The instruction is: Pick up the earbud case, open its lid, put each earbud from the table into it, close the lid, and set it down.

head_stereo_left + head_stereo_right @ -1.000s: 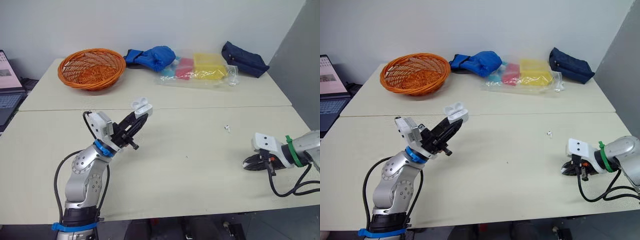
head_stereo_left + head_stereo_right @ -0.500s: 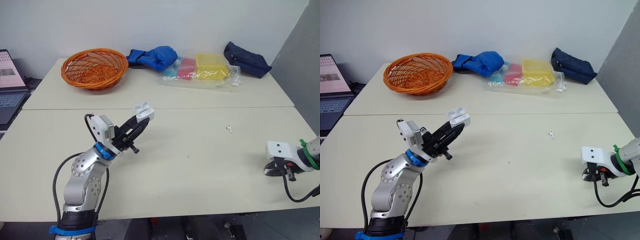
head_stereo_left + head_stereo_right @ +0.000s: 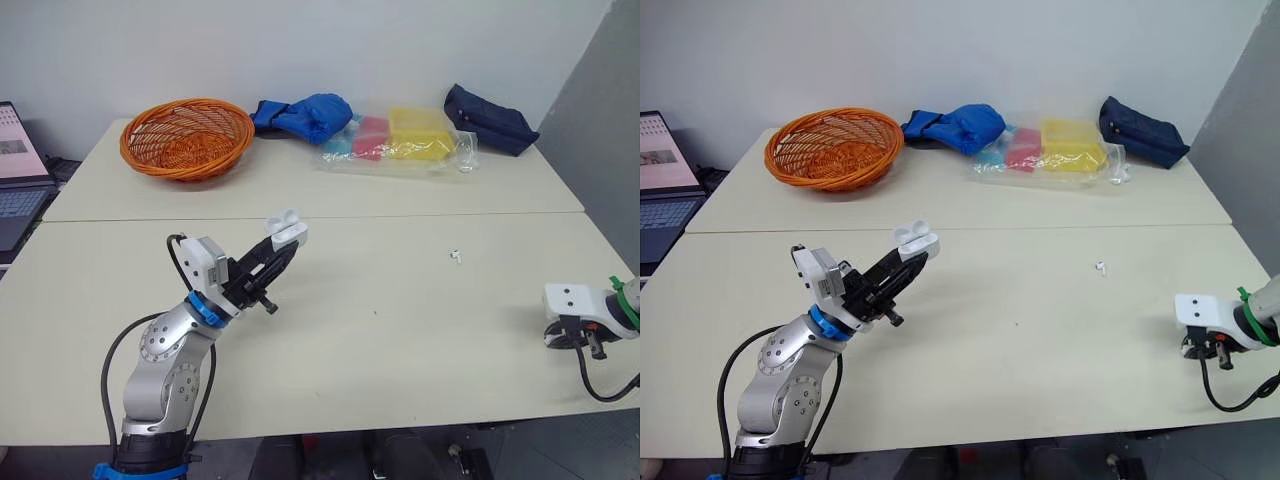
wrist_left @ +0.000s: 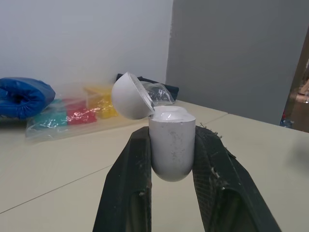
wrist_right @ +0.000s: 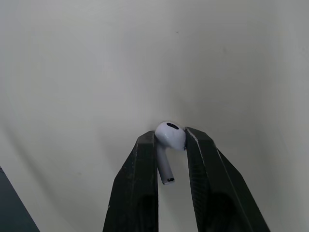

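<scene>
Pinching earbud (image 5: pixel 170 137) near table (image 3: pixel 400 330) edge, right fingers (image 5: pixel 140 193); left fingers (image 4: pixel 128 188) hold open case (image 4: pixel 171 145).

White earbud case (image 3: pixel 287 229) in left hand (image 3: pixel 281 243)

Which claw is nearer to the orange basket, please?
Left. The left claw, holding the earbud case, is in front of the basket; the right claw, pinching an earbud, sits far at the table's right edge.
</scene>
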`<state>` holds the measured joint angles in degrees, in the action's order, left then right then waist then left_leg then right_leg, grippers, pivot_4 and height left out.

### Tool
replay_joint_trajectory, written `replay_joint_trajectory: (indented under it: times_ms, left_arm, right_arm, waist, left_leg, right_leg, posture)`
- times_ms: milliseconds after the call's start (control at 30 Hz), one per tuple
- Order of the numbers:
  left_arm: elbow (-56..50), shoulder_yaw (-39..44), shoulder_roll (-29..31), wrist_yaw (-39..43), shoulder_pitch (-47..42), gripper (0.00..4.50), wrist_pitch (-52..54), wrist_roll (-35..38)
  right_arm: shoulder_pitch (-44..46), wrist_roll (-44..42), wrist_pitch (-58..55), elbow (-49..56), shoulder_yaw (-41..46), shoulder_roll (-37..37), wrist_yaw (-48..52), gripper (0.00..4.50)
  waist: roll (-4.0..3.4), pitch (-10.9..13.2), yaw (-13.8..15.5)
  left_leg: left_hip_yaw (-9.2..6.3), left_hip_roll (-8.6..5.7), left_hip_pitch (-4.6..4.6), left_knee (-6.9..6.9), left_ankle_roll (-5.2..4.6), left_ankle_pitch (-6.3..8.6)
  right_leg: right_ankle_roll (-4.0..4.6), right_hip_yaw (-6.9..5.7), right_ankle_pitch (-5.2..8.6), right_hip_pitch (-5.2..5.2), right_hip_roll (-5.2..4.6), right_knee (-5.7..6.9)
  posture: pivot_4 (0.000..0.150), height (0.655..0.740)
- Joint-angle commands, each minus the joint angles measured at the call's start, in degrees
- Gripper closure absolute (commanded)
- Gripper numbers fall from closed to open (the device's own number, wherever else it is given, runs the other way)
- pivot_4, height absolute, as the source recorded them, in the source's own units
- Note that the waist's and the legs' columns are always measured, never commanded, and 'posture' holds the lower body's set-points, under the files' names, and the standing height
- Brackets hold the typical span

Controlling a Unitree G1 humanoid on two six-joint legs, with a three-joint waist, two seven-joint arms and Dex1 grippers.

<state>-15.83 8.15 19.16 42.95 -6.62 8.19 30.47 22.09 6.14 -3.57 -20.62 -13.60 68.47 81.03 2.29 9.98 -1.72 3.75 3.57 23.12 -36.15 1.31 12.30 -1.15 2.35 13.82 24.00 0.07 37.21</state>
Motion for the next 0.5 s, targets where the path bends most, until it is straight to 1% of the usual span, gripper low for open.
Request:
replay_joint_trajectory:
  times_ms: [33,67,100,233,400,500]
  left_arm:
    - [-3.01,-0.39,0.2,-0.11,-0.15,3.74,-0.41,1.11]
    - [-3.14,-0.4,0.21,-0.21,-0.22,3.74,-0.23,1.16]
    - [-3.17,-0.26,0.3,-0.2,-0.15,3.74,-0.06,1.3]
    - [-3.09,-0.06,0.35,-0.1,0.13,3.74,0.09,1.5]
    - [-3.5,-0.61,0.08,-0.16,0.39,3.74,0.17,1.52]
    - [-3.44,-0.66,0.06,-0.3,0.22,3.74,0.05,1.5]
  right_arm:
    - [0.95,1.21,0.05,-1.64,0.23,-0.72,-0.51,2.76]
    - [1.03,1.37,0.46,-1.85,0.31,-0.64,-0.62,2.47]
    - [0.57,1.48,1.24,-1.83,0.5,-0.18,-0.6,2.08]
    - [-0.88,1.49,2.0,-0.95,1.25,1.16,0.29,0.76]
    - [-1.94,1.09,0.61,0.53,2.06,1.86,1.28,0.76]
    - [-1.98,0.54,-2.88,1.54,2.37,1.47,1.4,0.76]
  waist:
    - [0.0,0.0,-0.02]
    - [0.0,0.0,-0.02]
    - [0.0,0.0,-0.03]
    - [-0.01,0.0,0.02]
    - [-0.01,0.0,0.04]
    - [-0.01,0.0,0.05]
  left_leg:
    - [0.04,-0.01,-0.07,-0.01,0.0,0.0]
    - [0.08,-0.01,-0.14,-0.01,0.0,0.0]
    - [0.1,-0.01,-0.2,-0.02,0.0,0.0]
    - [0.25,0.0,-0.24,-0.05,0.0,0.0]
    - [0.25,0.01,-0.21,-0.01,0.0,0.0]
    - [0.25,0.01,-0.21,0.0,0.0,0.0]
  right_leg:
    - [0.01,0.05,0.0,-0.04,-0.01,0.0]
    - [0.03,0.09,-0.01,-0.1,-0.01,-0.01]
    - [0.04,0.1,-0.01,-0.17,-0.01,-0.01]
    - [0.07,0.07,-0.01,-0.21,-0.02,0.0]
    - [0.01,0.06,-0.03,-0.2,-0.01,-0.02]
    - [0.01,0.06,-0.03,-0.2,-0.01,-0.01]
  posture:
    - [0.15,0.74]
    - [0.15,0.74]
    - [0.15,0.74]
    - [0.15,0.74]
    - [0.15,0.74]
    - [0.15,0.74]
